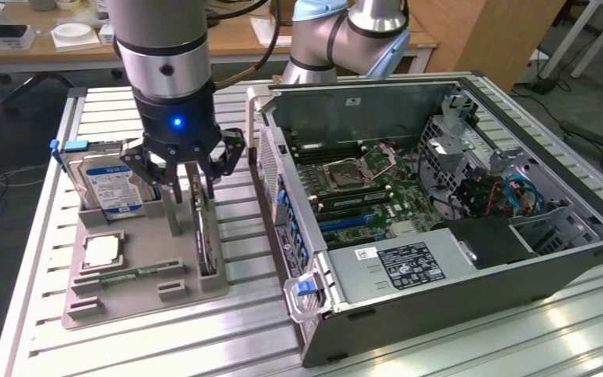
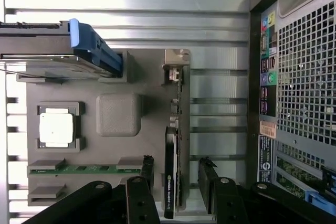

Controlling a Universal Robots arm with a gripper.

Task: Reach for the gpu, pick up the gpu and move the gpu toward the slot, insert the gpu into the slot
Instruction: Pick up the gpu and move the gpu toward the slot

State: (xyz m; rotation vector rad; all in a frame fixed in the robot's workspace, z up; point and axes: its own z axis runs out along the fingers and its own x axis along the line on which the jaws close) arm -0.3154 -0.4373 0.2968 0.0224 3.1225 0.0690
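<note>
The gpu (image 1: 207,250) (image 2: 171,182) is a thin dark card standing on edge along the side of the grey holder tray (image 1: 144,302) nearest the computer, its silvery bracket (image 2: 177,66) at the far end. My gripper (image 1: 189,212) (image 2: 177,174) is lowered over it and open. One black finger (image 2: 148,169) stands on each side of the card, with a gap on both sides and no touch that I can see. The slot (image 1: 349,222) is a long blue strip on the green motherboard (image 1: 385,206) inside the open computer case, to the exterior view's right.
The tray also holds a blue-labelled hard drive (image 1: 113,184) (image 2: 52,61), a square silver processor chip (image 1: 103,251) (image 2: 56,128) and a green memory stick (image 1: 134,275) (image 2: 84,170). The open computer case (image 1: 469,259) stands close beside the tray on a slatted metal table (image 1: 249,330).
</note>
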